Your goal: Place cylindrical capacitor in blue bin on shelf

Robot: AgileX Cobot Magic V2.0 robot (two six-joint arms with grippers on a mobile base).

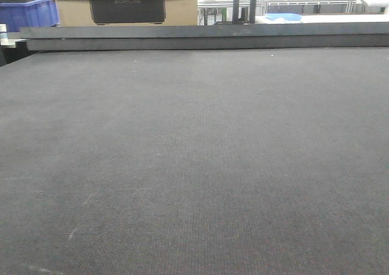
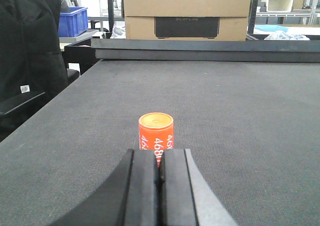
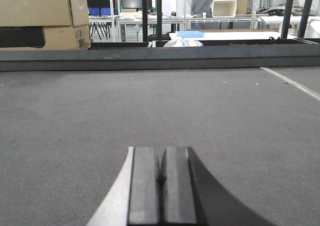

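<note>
Matting [image 2: 250,116] (dark grey, woven) carries orange capacitor [image 2: 156,133]; cardboard boxes [image 2: 187,11] stand beyond.

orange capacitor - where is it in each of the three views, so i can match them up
Exterior front: not in it.
Left wrist: orange capacitor at centre, on the dark mat just beyond the shut left gripper.
Right wrist: not in it.
Shared landmark: cardboard box with black panel, top left, top centre, top left, in that order.
</note>
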